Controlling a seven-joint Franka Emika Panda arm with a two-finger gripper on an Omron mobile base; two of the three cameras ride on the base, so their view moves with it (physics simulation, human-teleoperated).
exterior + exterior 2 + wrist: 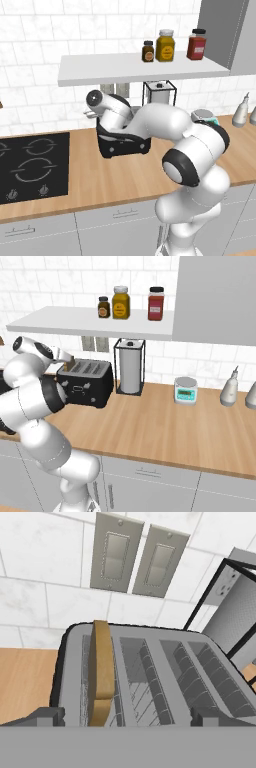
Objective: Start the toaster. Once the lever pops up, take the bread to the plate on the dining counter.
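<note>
The black toaster (86,385) stands on the wood worktop against the tiled wall; in the left base view the arm covers most of the toaster (125,146). A thin tan bread (102,667) slice stands upright in the leftmost slot of the toaster (165,662), its top edge poking out; the bread (70,362) also shows from the right. My gripper (129,719) hovers just above the toaster's near end, open, its tips straddling the slots with nothing between them. From the right, the gripper (63,357) sits beside the slice. The plate and the dining counter are out of view.
A black hob (30,165) lies left of the toaster. A paper towel holder (130,373) stands right of it, then a small scale (185,390) and white bottles (230,387). A shelf (90,323) with three jars hangs overhead. Wall switches (137,559) sit behind.
</note>
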